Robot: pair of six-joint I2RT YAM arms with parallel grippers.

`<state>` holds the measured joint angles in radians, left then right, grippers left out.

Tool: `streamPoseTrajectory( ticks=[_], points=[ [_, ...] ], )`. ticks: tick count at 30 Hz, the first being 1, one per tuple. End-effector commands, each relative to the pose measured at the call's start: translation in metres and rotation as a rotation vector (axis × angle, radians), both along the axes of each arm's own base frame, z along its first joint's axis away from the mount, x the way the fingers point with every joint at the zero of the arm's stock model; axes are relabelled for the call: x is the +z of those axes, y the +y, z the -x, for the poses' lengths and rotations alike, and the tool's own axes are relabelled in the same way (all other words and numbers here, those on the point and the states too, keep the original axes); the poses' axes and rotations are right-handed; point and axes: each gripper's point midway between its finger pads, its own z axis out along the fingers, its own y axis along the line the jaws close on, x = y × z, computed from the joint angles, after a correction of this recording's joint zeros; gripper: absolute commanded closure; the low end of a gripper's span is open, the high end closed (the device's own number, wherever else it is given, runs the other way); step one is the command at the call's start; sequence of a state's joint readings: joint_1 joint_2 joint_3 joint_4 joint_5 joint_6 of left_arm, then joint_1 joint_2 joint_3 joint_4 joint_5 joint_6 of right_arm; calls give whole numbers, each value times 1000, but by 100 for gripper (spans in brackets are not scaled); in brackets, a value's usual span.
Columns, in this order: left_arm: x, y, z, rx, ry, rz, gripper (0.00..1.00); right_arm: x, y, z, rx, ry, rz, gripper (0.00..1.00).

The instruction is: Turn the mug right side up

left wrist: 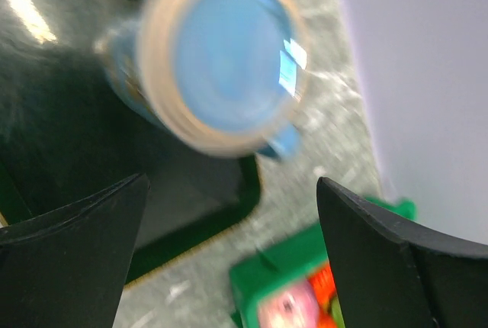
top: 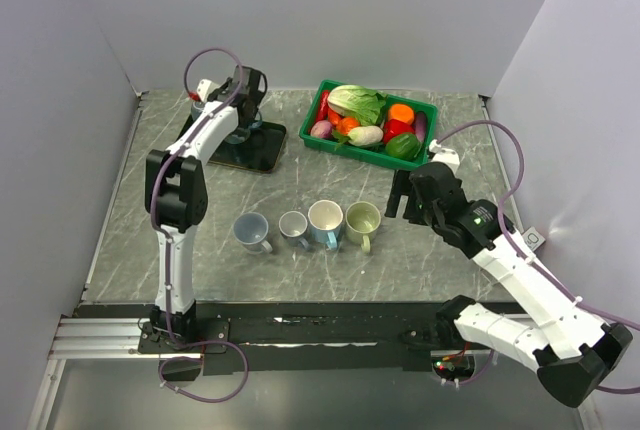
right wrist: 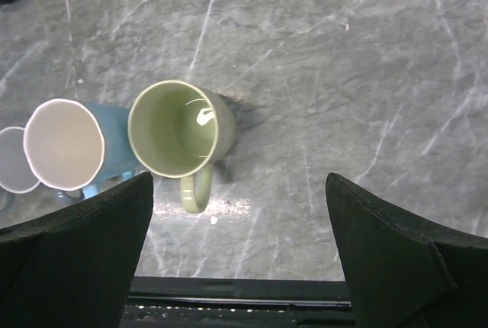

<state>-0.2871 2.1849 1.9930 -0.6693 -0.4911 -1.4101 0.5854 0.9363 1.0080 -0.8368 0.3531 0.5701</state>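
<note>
Right gripper (right wrist: 239,179): fingers are standing wide apart, hanging to the right of the green mug (right wrist: 179,126) and not touching it.
Left gripper (left wrist: 230,183): fingers are also standing apart, holding nothing, above the blue mug (left wrist: 221,61).
Blue mug: sitting far back on the left, on the dark tray (top: 262,147). It is blurred, so I cannot tell which end is up.
Open room: bare table (top: 130,230) is lying between the arms.
</note>
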Motion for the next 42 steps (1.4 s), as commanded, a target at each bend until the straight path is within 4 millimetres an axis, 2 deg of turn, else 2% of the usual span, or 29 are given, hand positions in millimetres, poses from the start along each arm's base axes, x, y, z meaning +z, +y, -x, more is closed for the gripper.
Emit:
streamPoseTrajectory(
  ticks=[1,5,11,18,20,24,27,33,38,39,41,42],
  points=[
    [-16,4,-11,41,-6,82,4,22,-11,-3,-9,-58,5,0],
    [-15,-3,-26,24,-72,111,4,19,-10,-3,-10,-49,-8,0],
    [-22,1,-35,80,-76,133,4,19,-14,-2,-32,-45,-9,1],
    [-43,12,-32,177,-37,204,4,23,-19,-3,-42,-53,-3,0],
    [-47,20,-29,207,-31,215,4,23,-21,-3,-46,-52,-1,0],
    [-53,19,-29,198,-11,223,2,23,-22,-6,-47,-55,-2,0],
    [-59,19,-25,189,16,220,1,24,-21,-8,-45,-55,-2,1],
    [-63,22,-10,164,45,196,13,25,-20,-11,-43,-64,-12,1],
    [-54,23,2,133,58,165,19,25,-19,-11,-41,-72,-29,1],
    [-60,25,8,126,75,159,20,23,-18,-10,-38,-70,-29,1],
    [-52,25,14,115,65,160,23,23,-17,-11,-35,-74,-36,1],
    [-59,26,20,106,78,150,24,22,-17,-10,-34,-72,-36,1]
  ],
)
